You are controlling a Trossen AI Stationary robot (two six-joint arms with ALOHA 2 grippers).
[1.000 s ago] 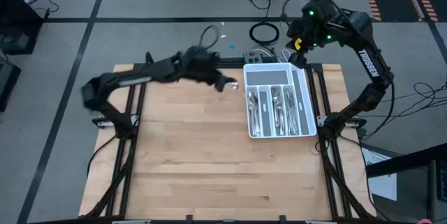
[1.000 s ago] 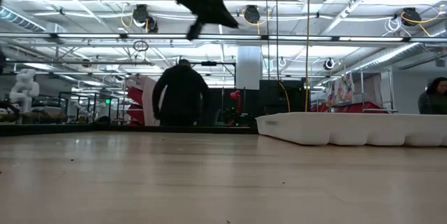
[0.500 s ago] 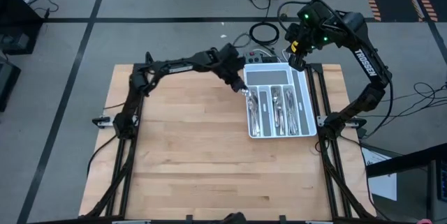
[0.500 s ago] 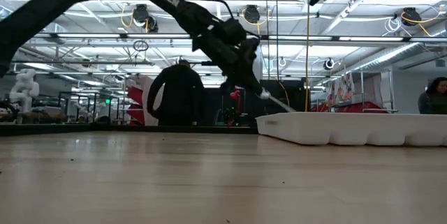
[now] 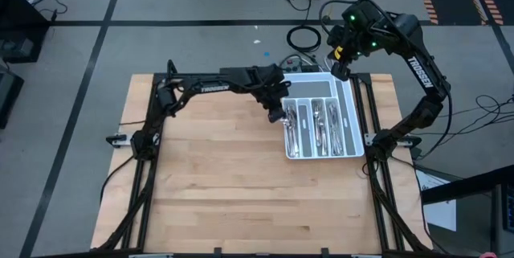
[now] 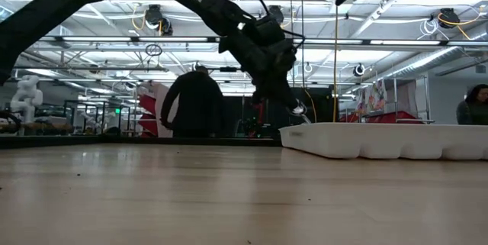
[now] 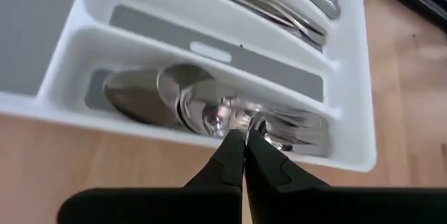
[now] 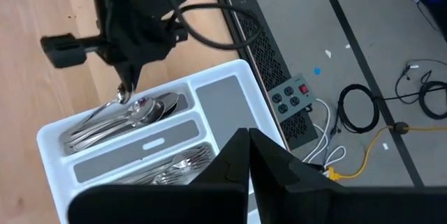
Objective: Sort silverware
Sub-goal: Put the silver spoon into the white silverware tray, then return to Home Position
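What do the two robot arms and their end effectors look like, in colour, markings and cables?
Both arms are black with white TROSSEN lettering. The left end effector has two slim dark fingers; the right end effector looks alike. Green lights glow near the right wrist, and a black cable loops over the left wrist.

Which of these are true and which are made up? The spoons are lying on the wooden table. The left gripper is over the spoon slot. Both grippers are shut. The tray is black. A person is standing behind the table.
1. False. The spoons lie inside the white tray, not on the wooden table.
2. True. The left gripper hangs over the slot holding the spoons.
3. True. The left gripper and the right gripper are both shut.
4. False. The tray is white.
5. True. A person in dark clothes stands beyond the table.
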